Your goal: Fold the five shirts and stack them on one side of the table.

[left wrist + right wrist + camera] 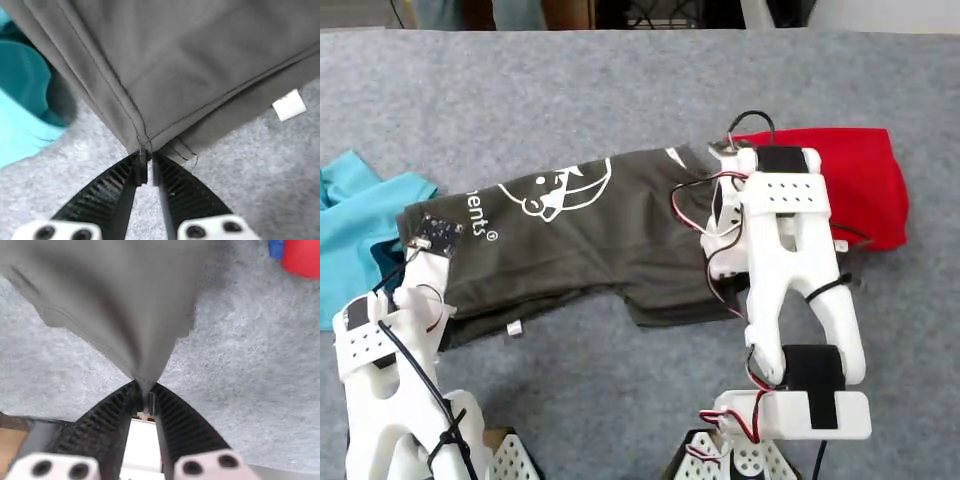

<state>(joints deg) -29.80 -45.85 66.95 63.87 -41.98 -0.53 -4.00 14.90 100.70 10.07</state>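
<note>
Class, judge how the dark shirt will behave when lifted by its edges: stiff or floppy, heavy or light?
Probably floppy: the dark shirt bunches in folds at the right hand. Likely light: the left hand holds it by one corner. It may sag between them.

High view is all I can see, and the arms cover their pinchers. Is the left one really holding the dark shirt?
Observer: Yes. The left wrist view shows the left gripper shut on a stitched corner of the dark shirt.
Operator: What about the other pincher?
Observer: The right wrist view shows the right gripper shut on a bunched fold of the same shirt.
</note>
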